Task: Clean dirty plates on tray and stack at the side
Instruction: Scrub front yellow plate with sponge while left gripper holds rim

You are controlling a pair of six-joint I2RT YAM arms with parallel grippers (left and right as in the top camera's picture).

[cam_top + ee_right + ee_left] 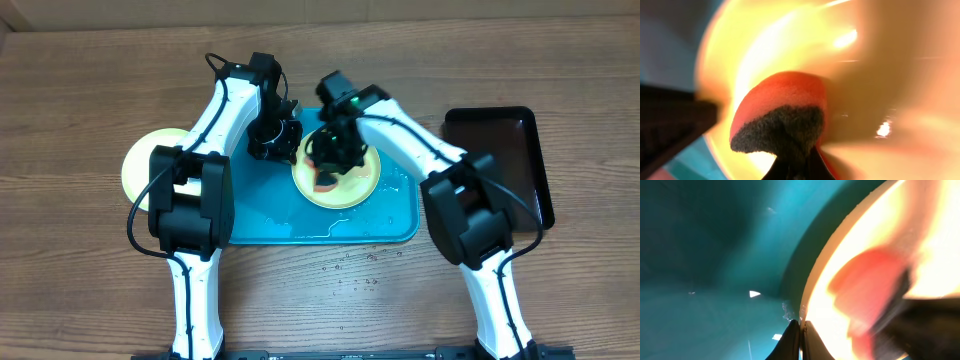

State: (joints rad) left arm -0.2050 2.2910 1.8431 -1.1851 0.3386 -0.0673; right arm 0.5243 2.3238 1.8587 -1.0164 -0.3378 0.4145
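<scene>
From overhead, the tray [270, 215] is lying mid-table with one yellow-green plate [365, 185] on its right part. A second plate [140, 165] is sitting on the table, just left of the tray. In the left wrist view, the left gripper [801, 330] is pinching the plate's rim, fingers narrow. In the right wrist view, the right gripper [795, 165] is squeezing the sponge [785, 120] and pressing it against the plate.
</scene>
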